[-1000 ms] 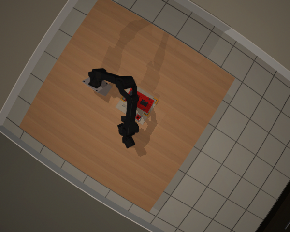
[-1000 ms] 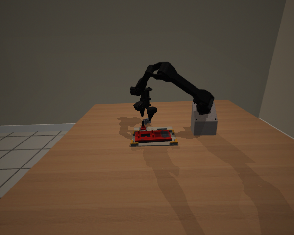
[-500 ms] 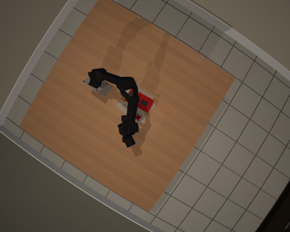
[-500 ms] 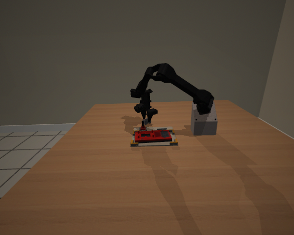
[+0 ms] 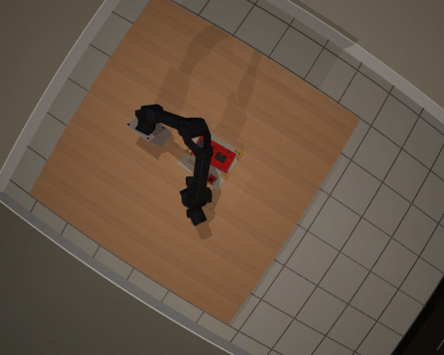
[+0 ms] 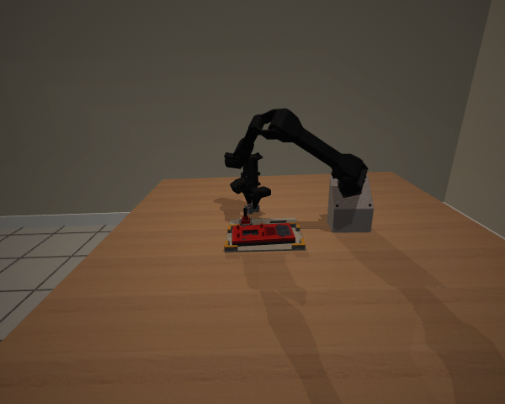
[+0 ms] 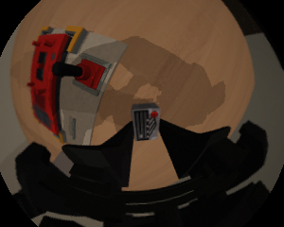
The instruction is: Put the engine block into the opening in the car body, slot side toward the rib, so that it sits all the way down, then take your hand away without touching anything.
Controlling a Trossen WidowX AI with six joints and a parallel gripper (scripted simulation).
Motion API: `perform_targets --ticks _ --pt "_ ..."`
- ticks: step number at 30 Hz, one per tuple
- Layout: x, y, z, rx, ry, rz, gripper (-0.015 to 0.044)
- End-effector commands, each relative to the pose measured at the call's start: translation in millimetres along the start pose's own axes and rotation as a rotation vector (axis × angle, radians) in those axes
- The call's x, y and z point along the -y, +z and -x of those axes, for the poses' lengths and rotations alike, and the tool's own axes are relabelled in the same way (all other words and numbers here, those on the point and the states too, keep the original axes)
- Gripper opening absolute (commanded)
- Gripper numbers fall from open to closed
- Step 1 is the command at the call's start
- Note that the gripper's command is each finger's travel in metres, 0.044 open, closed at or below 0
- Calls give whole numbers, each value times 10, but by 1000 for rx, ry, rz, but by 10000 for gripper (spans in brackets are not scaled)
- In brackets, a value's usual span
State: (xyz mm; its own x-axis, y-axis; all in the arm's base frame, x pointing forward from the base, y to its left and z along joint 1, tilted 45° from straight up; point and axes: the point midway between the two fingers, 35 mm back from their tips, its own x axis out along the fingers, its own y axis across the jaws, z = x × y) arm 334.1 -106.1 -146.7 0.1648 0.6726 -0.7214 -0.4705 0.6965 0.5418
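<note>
My gripper (image 6: 252,205) (image 7: 145,123) points down and is shut on the engine block (image 6: 254,209) (image 7: 141,124), a small grey block with dark grooves and a red dot on its upper face. The block is at or just above the table, beside the tray; its exact height is unclear. In the top view the arm hides fingers and block. The red car body (image 5: 229,161) (image 6: 270,231) (image 7: 50,95) lies flat on the tray, with a dark rectangular opening (image 5: 220,157) (image 6: 250,232) between small posts. The rib is too small to make out.
The pale tray (image 6: 266,247) (image 7: 110,46) has yellow corner pieces. A red piece with an upright black knob (image 6: 245,219) (image 7: 93,75) stands on it, between car body and gripper. The arm's grey base (image 6: 349,219) stands on the table beside the tray.
</note>
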Motion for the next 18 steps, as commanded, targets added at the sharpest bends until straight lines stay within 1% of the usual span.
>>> perform_targets --ticks 1,18 --pt "17 -21 110 3 -17 -36 0" --pt "61 3 589 -2 -14 -19 0"
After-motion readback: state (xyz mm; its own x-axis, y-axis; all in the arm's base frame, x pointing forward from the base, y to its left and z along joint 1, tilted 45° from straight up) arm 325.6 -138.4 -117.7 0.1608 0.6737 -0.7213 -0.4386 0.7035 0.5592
